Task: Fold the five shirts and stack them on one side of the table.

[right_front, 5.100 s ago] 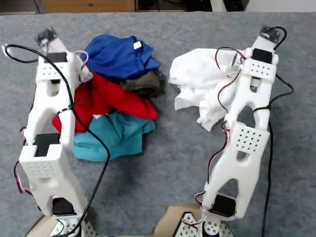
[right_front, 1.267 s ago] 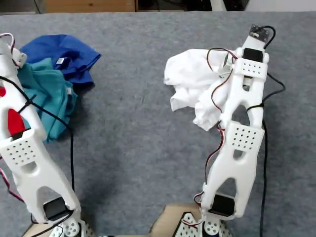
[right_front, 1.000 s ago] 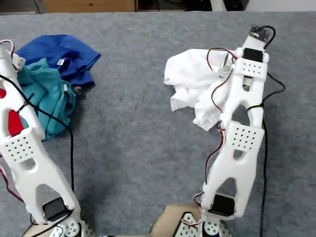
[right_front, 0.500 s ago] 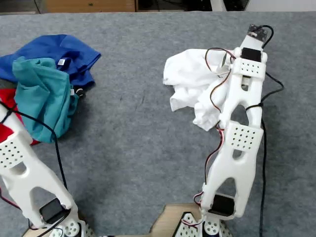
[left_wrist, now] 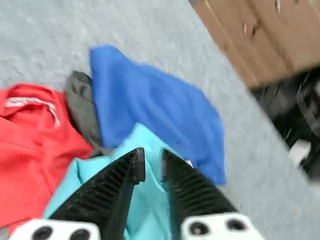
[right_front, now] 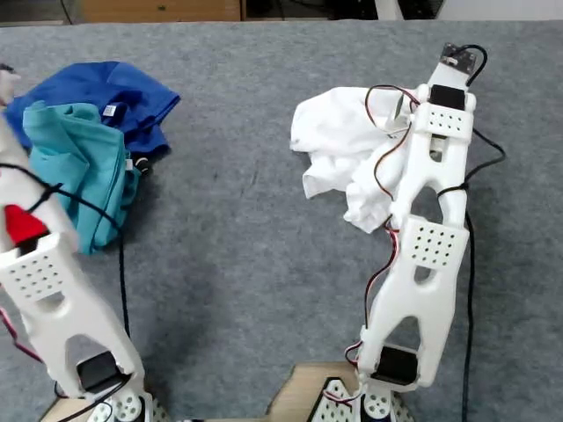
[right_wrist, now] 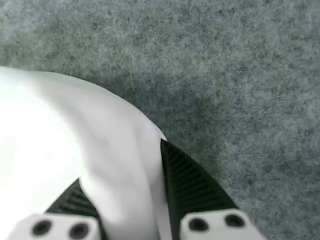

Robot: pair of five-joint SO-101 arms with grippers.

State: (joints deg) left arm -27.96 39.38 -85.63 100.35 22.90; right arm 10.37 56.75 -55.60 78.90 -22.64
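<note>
Over on the left side of the grey table, four crumpled shirts lie bunched together: the blue shirt farthest from the arm bases, the teal shirt overlapping its near edge, and, as my left wrist camera shows, the red shirt and a dark grey shirt tucked in beside them. I see the left gripper hanging right above the teal fabric, its black fingers drawn nearly together with just a slit between them; I cannot tell whether any cloth is caught there. Well apart from that pile, toward the right, the white shirt sits in a loose, unfolded heap, partly under my right arm. From the right wrist camera, the right gripper is nearly closed at the edge of that white cloth, which laps over its left finger just above the table.
</note>
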